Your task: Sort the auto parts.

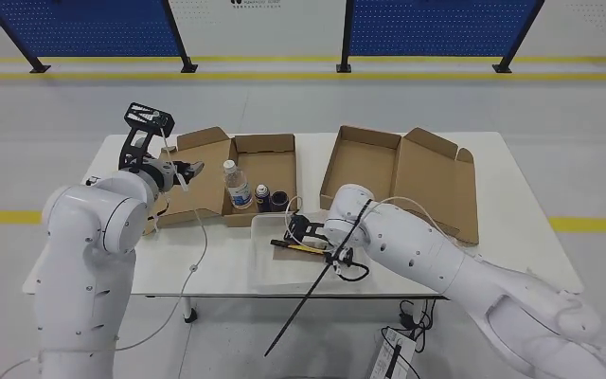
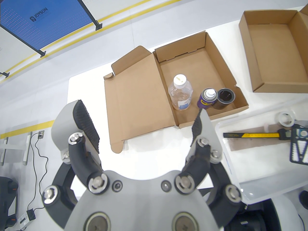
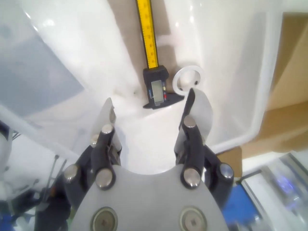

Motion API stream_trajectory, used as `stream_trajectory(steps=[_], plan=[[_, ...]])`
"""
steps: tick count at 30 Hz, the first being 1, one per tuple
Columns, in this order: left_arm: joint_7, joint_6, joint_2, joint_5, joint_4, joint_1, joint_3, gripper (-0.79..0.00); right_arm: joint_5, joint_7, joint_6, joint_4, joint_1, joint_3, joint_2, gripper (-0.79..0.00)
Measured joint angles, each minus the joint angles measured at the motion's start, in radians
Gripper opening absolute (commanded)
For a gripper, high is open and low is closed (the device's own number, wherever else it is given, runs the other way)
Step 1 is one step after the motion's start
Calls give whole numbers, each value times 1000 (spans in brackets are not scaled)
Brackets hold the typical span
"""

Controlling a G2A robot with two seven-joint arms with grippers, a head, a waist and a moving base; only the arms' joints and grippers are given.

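Right wrist view looks down on a caliper (image 3: 150, 44) with a yellow scale and black digital head, lying flat in the clear tray (image 3: 228, 37) just beside a white ring (image 3: 189, 68). Over it hangs the right gripper (image 3: 150, 96), spread wide and empty. The left gripper (image 2: 139, 108) is wide open too, holding nothing, above the bench (image 2: 149, 150).

I see a white table (image 1: 237, 261) standing on a pale grey floor (image 1: 303, 104) marked with yellow lines (image 1: 284, 75). Behind it, blue panels (image 1: 85, 24) on black feet (image 1: 188, 66) flank a white board (image 1: 256, 24). A black cable (image 2: 38, 155) trails over the floor from a socket (image 2: 40, 134)
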Motion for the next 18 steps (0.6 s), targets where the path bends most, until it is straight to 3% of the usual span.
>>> stream_trajectory(steps=[5,18], plan=[[0,0,0,0,0,0,0,0,-4,-18,-21,59,2,-12,-26,-409],[0,0,0,0,0,0,0,0,-1,-43,-77,187,11,-28,-88,-422]])
